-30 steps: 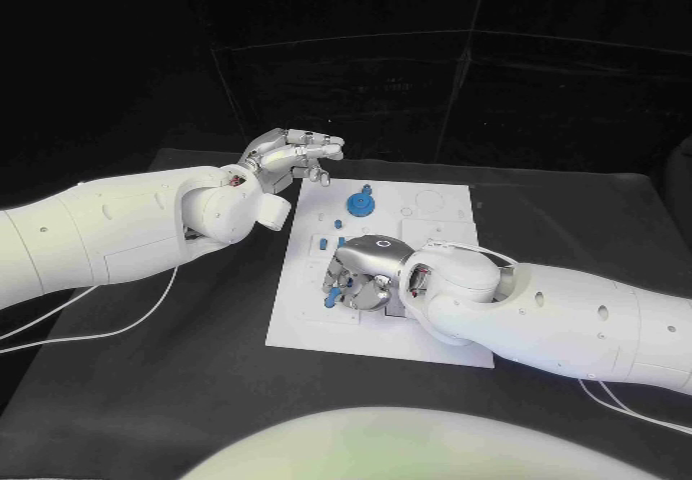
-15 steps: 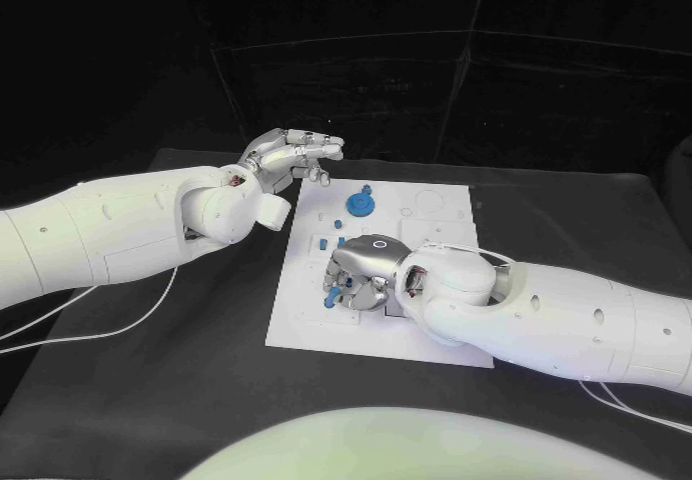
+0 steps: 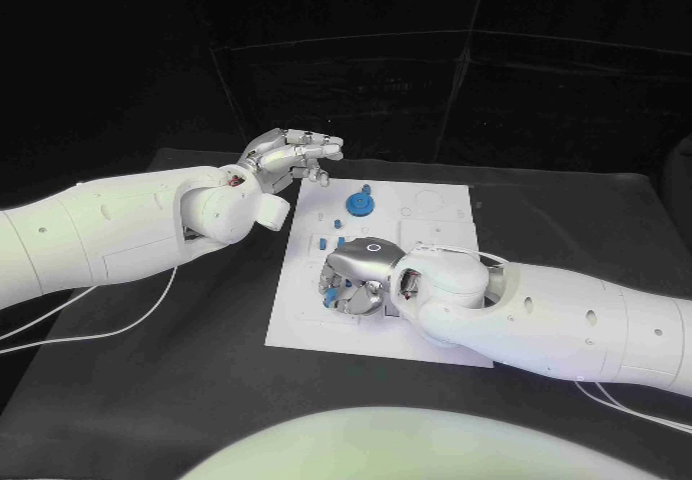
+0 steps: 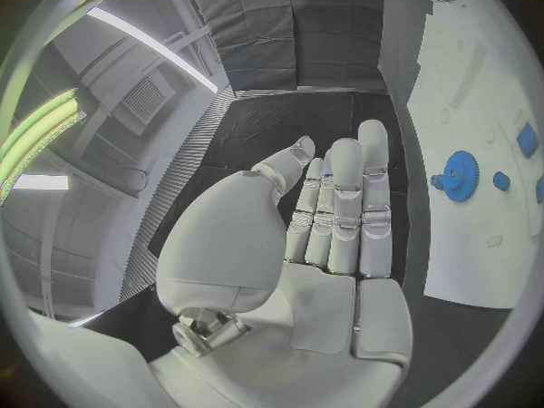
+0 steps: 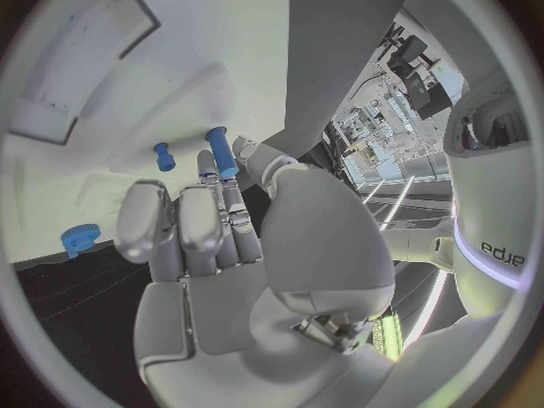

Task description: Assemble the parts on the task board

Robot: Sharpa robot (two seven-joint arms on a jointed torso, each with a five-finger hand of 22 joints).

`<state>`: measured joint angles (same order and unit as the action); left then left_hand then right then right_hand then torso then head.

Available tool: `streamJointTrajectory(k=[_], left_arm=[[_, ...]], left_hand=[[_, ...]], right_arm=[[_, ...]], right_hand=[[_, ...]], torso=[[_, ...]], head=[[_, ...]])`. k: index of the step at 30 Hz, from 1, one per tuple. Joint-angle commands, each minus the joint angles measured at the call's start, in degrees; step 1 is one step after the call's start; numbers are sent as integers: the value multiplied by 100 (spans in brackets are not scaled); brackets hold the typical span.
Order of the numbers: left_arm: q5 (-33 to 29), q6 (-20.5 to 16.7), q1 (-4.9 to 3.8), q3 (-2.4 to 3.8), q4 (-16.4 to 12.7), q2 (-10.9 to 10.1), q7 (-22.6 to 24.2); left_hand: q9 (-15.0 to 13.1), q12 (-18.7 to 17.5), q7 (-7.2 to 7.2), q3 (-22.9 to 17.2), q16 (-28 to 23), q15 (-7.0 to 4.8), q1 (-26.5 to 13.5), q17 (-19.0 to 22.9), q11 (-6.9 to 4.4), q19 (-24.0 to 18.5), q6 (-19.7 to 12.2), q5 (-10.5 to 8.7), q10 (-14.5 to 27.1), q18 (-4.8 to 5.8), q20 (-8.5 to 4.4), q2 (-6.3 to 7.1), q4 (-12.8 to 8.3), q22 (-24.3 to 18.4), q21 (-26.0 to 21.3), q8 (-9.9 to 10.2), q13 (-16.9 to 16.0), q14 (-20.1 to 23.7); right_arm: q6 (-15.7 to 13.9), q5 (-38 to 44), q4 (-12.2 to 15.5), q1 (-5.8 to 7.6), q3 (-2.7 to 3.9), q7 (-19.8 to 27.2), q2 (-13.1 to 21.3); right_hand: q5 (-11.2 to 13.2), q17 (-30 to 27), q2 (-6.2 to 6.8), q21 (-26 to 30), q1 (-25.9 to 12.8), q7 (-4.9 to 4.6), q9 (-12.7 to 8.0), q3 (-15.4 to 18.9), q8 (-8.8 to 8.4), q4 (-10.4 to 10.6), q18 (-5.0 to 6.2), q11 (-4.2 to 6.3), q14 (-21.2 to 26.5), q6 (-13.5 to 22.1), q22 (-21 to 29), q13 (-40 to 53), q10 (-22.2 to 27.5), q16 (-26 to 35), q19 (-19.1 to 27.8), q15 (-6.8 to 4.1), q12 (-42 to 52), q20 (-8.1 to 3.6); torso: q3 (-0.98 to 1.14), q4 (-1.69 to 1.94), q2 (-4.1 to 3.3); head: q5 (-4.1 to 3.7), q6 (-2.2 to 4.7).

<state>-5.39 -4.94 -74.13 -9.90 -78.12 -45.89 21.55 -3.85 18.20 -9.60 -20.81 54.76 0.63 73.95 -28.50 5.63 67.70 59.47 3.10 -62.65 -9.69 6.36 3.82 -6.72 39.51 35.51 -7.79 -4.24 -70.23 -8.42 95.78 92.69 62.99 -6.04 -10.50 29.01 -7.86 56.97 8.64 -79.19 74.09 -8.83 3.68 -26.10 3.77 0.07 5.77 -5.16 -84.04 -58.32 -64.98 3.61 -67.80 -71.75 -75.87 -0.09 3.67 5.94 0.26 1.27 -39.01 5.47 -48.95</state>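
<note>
The right robot hand (image 3: 358, 272) hangs palm-down over the near-left part of the white task board (image 3: 433, 330), knuckles up and fingers curled under. In the right wrist view it is opening, with a small blue peg (image 5: 222, 152) close by the thumb and fingertips. A second blue peg (image 5: 164, 157) stands on the board just beside it, and a large blue gear (image 5: 77, 238) lies near the board's far edge.

The left robot hand (image 3: 289, 152) is raised off the board's far-left corner, over the black desk (image 3: 159, 380). Its fingers are stretched out straight and close together, with nothing in them; the left wrist view shows the flat palm (image 4: 340, 208) facing the board from the side.

The large blue gear (image 3: 361, 205) sits on the far part of the board, well apart from both hands. The board's far-right part lies bare and white, and dark desk runs wide on every side of it.
</note>
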Motion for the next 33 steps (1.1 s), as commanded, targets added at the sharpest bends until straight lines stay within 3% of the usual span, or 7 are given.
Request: streamJointTrajectory(k=[1, 6, 13, 17, 21, 29, 33], left_arm=[[-13, 86, -9, 4, -8, -1, 9], [-13, 90, -9, 4, -10, -4, 1], [-12, 99, -9, 4, -11, -7, -10], [-12, 105, -9, 4, -10, -11, -14], [-12, 109, -9, 4, -10, -17, -15], [-12, 108, -8, 1, -9, -40, -18], [-12, 103, -8, -5, -18, -51, -9]], left_hand=[[0, 37, -11, 40, -20, 12, -24, 15, -13, -39, -30, -23, 51, -76, 15, -27, 5, -11, -33, 4, 9, 52], [0, 38, -11, 42, -19, 12, -24, 16, -13, -39, -31, -22, 52, -76, 16, -28, 5, -12, -34, 4, 9, 52], [0, 38, -11, 42, -19, 12, -24, 16, -13, -39, -31, -22, 52, -76, 16, -28, 5, -12, -34, 4, 9, 52], [0, 39, -12, 48, -19, 13, -23, 18, -12, -38, -34, -23, 56, -76, 16, -27, 4, -15, -37, 4, 10, 53], [0, 39, -12, 48, -19, 13, -23, 18, -12, -38, -34, -23, 56, -76, 16, -27, 4, -15, -37, 4, 10, 53], [0, 39, -12, 48, -19, 13, -23, 18, -12, -38, -34, -23, 56, -76, 16, -27, 4, -15, -37, 4, 10, 53], [0, 39, -12, 48, -19, 13, -23, 18, -12, -38, -34, -23, 56, -76, 16, -27, 4, -15, -37, 4, 10, 53]], right_arm=[[-60, 53, 5, 6, 1, 52, -11], [-174, 21, 4, 6, -1, 71, -10], [-650, -70, 30, 6, -3, 146, 31], [-947, -121, 93, 5, -3, 194, 140], [-1166, -235, 262, 5, -2, 239, 385], [-1273, -680, 862, 93, 6, 156, 1248], [-1296, -1289, 1144, 172, 7, -50, 1806]], right_hand=[[-28, -11, 56, 35, 2, 0, -5, 51, -35, -2, -58, 4, -69, 85, 12, 3, 51, -1, 1, 36, 5, 43], [7, -88, 79, 73, -15, -16, -3, 198, -27, -7, -42, -10, -47, 361, 86, 2, 235, 40, 45, 48, 4, 52], [135, -425, 71, 283, -6, 70, -15, 841, -36, -5, 25, -51, 29, 1266, 457, 10, 709, 264, 239, 70, 59, 74], [116, -523, 3, 367, 69, 78, -17, 1205, -42, 6, 47, -83, 42, 1496, 591, 13, 931, 333, 292, 98, 110, 97], [96, -538, -42, 382, 113, 27, 1, 1341, -19, 14, 51, -81, 40, 1376, 611, 21, 956, 344, 292, 100, 171, 101], [46, -535, -153, 384, 185, -60, 61, 1648, 87, 66, 46, -30, 19, 771, 597, 37, 642, 344, 253, 61, 469, 68], [7, -219, -259, 239, 157, -50, 126, 1728, 292, 171, -4, 45, -72, 301, 327, 166, -166, 130, 85, 11, 869, 42]], torso=[[1, 1, 0], [2, 0, 0], [4, 0, 1], [6, -2, 5], [8, -13, 9], [5, -32, 15], [1, -48, 22]], head=[[0, -2], [-4, -2], [-13, 13], [-24, 20], [-39, 28], [-189, 89], [-323, 127]])
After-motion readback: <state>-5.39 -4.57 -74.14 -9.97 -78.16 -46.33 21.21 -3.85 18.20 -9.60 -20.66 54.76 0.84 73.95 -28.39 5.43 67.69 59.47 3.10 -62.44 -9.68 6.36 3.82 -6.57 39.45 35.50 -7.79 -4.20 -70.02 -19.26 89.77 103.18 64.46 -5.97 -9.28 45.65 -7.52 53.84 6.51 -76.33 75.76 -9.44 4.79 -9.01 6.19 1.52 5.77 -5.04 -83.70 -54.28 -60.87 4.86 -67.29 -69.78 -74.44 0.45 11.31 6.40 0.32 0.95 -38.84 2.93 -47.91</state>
